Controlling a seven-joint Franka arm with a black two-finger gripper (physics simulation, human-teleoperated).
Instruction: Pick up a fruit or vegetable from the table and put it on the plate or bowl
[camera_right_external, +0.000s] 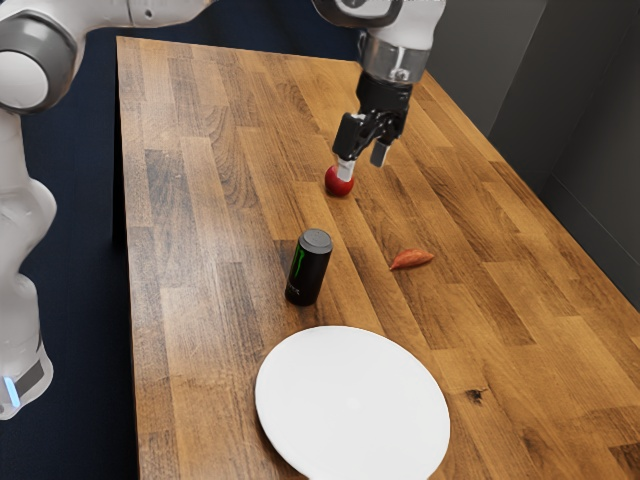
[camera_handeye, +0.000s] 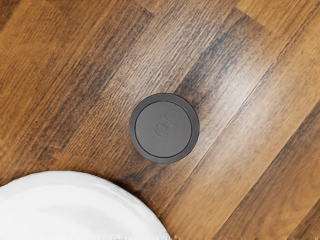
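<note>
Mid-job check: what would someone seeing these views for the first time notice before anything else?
The white plate at the bottom of the exterior view catches the eye first, with a dark can standing upright just beyond it on the wooden table. The gripper hangs with its fingers open, partly hiding a small red fruit farther back. An orange-red vegetable lies to the exterior view's right of the can.

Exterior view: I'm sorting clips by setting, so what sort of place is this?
Likely a simulated tabletop workspace in a plain room: a wooden plank table, a white plate and dark can on it, bare grey walls behind.
</note>
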